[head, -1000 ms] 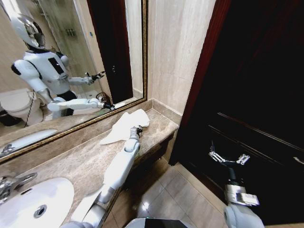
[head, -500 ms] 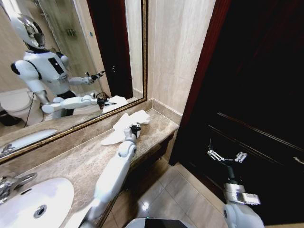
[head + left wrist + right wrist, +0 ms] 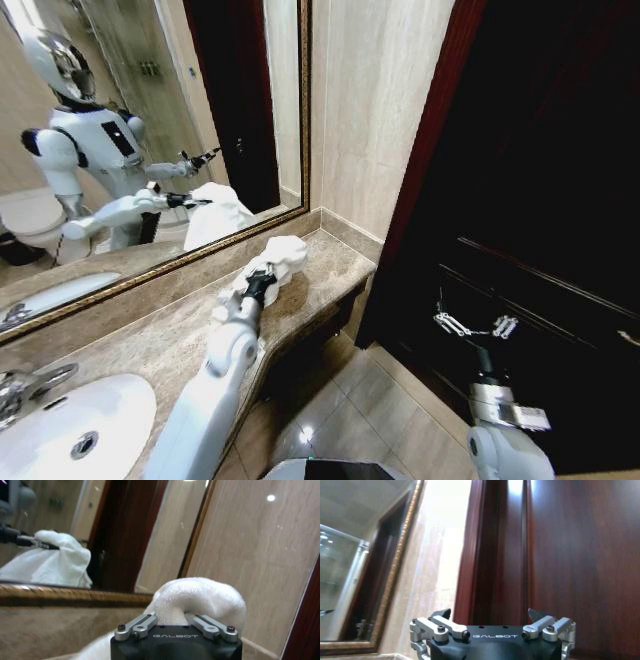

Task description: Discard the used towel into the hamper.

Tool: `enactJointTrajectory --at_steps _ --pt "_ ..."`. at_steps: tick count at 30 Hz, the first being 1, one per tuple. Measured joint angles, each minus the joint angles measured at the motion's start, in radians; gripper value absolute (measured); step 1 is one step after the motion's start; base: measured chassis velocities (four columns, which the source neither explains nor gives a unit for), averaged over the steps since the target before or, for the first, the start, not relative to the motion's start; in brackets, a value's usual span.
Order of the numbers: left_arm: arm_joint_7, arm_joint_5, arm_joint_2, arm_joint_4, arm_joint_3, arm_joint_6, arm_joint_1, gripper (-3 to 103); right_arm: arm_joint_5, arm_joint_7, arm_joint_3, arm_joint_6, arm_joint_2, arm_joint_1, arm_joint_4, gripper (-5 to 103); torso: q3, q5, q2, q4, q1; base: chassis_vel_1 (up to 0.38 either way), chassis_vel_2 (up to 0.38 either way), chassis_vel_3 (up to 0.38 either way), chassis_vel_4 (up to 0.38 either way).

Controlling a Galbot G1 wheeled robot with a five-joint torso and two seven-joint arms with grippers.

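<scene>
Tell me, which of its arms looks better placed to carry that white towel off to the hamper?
Probably the left. The left gripper is shut on the towel, bunched up above the marble counter. The right gripper hangs open and empty by the dark wooden door, away from the towel.

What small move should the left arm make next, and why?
Probably lift a little more. The left gripper is shut on the towel, bunched above it, but the towel's lower edge seems to rest on the counter. The right gripper hangs open by the dark door.
</scene>
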Motion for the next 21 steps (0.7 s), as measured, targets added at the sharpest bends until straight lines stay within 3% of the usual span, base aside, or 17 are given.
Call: enactJointTrajectory --at_steps 7,10,21 --pt "0.045 0.072 -0.050 -0.161 -0.116 -0.019 0.145 6 -0.003 0.025 0.002 -0.036 0.004 -0.003 0.027 100 0.000 0.0001 0.000 -0.0002 0.000 0.000 0.000 0.000 0.000" --pt "0.069 0.109 -0.107 -0.245 -0.184 -0.043 0.242 6 -0.018 0.020 0.010 -0.018 0.006 0.003 0.033 100 0.000 0.0001 0.000 0.0000 0.000 0.000 0.000 0.000 0.000" --pt "0.110 0.225 -0.206 -0.330 -0.222 -0.111 0.408 6 -0.016 0.011 0.011 0.018 0.006 0.034 0.045 100 0.000 0.0002 0.000 -0.0002 0.000 0.000 0.000 0.000 0.000"
